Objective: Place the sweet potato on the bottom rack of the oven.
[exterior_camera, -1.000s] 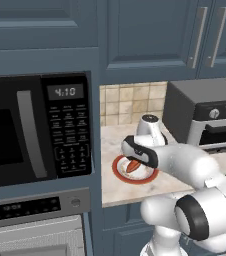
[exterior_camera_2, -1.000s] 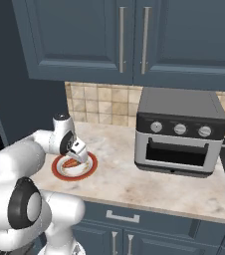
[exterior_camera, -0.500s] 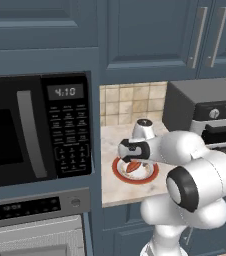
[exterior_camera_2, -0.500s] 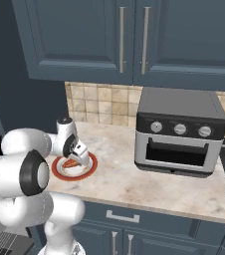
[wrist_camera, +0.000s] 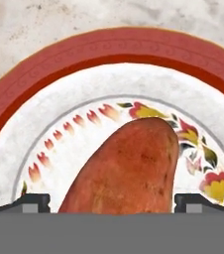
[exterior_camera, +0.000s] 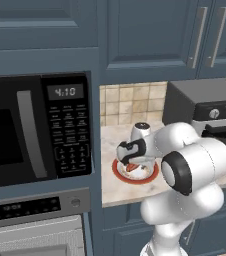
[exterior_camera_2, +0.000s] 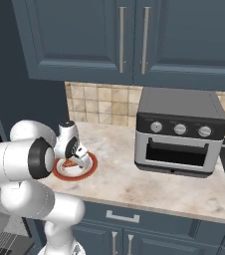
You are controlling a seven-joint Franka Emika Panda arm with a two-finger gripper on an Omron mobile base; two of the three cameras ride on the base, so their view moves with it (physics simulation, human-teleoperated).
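The sweet potato [wrist_camera: 129, 168] lies on a white red-rimmed plate [wrist_camera: 109, 49] on the counter. In the hand view it rises between my two dark fingertips [wrist_camera: 32, 202], and the gripper [wrist_camera: 114, 202] is open with one finger on either side of it. The left base view has the gripper [exterior_camera: 129, 159] low over the plate [exterior_camera: 146, 176], with a bit of the sweet potato [exterior_camera: 131, 168] showing under the hand. From the right base view the gripper [exterior_camera_2: 77, 153] hangs over the plate [exterior_camera_2: 87, 167]. The oven [exterior_camera: 32, 207], with its display strip and round button, sits at the lower left below the microwave.
A black microwave [exterior_camera: 35, 130] with a keypad stands left of the counter, above the oven. To the plate's right is a dark grey toaster oven [exterior_camera_2: 179, 132]. Blue cabinets [exterior_camera_2: 129, 37] hang overhead. My own white elbow [exterior_camera: 195, 167] bulks in front of the counter.
The hand has come down onto the plate and its fingers now flank the sweet potato. The arm's elbow has folded in closer to the cameras.
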